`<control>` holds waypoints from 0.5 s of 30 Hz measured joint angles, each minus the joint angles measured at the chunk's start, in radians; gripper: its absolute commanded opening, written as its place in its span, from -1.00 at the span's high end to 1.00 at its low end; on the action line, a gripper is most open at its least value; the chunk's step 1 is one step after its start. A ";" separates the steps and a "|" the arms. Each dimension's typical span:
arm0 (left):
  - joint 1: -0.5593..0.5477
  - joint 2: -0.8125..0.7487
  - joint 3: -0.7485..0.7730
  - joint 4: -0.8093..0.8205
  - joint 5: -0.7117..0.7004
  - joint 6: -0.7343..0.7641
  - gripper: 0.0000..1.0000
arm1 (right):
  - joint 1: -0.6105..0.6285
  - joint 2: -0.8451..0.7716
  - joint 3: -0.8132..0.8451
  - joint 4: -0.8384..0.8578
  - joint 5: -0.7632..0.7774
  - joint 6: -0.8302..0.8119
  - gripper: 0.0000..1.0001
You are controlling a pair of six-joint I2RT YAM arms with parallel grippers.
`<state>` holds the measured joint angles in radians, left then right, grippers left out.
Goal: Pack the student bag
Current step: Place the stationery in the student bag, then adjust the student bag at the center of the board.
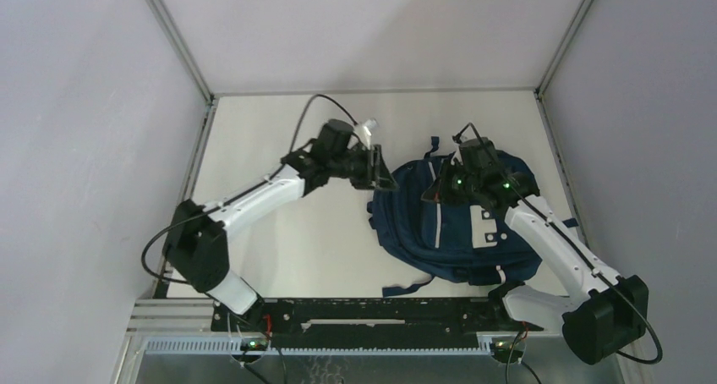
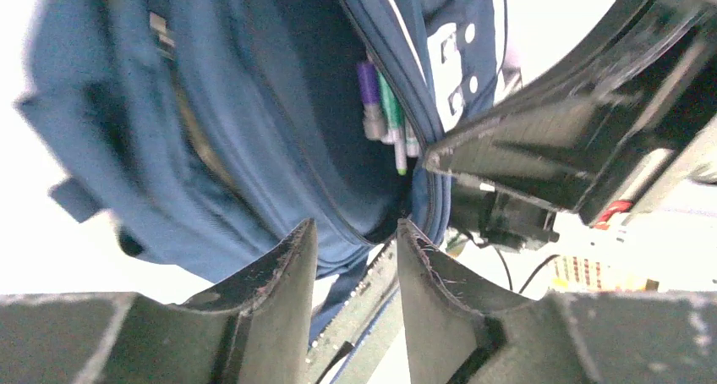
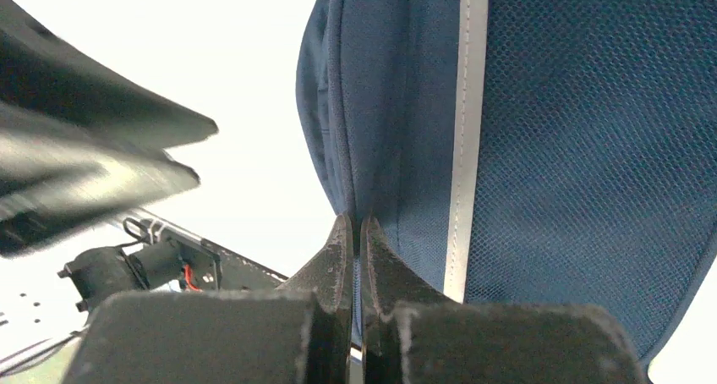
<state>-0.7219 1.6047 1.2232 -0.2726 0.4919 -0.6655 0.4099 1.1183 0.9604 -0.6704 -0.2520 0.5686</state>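
Student bag (image 1: 461, 232): lies flat on white table (image 1: 279, 240), right of centre, partly under the right arm's forearm. Navy fabric, thin white piping (image 3: 469, 130), white front patches. Dark strap (image 1: 407, 287) trails from the near side toward the arm bases. Main compartment gapes open in left wrist view.

Left gripper (image 1: 382, 174): hovers at the bag's left edge, level with the mouth of the opening. Fingers (image 2: 275, 291) apart in wrist view, empty between them. Lower rim of the opening shows just beyond the tips. Contact with the fabric: cannot tell.

Right gripper (image 1: 441, 188): sits on the far, upper part of the bag, close beside the left gripper. Fingers (image 3: 338, 257) pressed together in wrist view, clamped on a thin fold of blue fabric at a seam. Piping and a blue mesh panel run just right of the pinch.

Inside the opening, left wrist view: pens stand bunched against the inner wall, purple marker (image 2: 368, 96) beside green marker (image 2: 391, 117), with at least one more partly hidden behind. Finer detail too blurred.

Opposite gripper shows as a black blurred mass at the edge of each wrist view.
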 measured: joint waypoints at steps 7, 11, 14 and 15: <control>0.187 -0.073 0.000 -0.045 -0.011 0.031 -0.03 | 0.177 0.107 0.071 -0.071 0.101 -0.052 0.30; 0.201 -0.069 0.001 -0.101 -0.023 0.049 -0.12 | 0.284 0.206 0.155 -0.145 0.231 -0.053 -0.60; 0.198 -0.042 0.018 -0.136 -0.027 0.065 -0.12 | 0.267 0.141 0.155 -0.197 0.306 -0.040 -0.71; 0.196 -0.017 0.035 -0.146 -0.028 0.069 -0.11 | 0.240 0.100 0.155 -0.211 0.329 -0.037 -0.71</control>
<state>-0.5262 1.5875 1.2587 -0.4183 0.4641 -0.5961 0.6502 1.2179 1.1156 -0.8814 0.0769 0.5316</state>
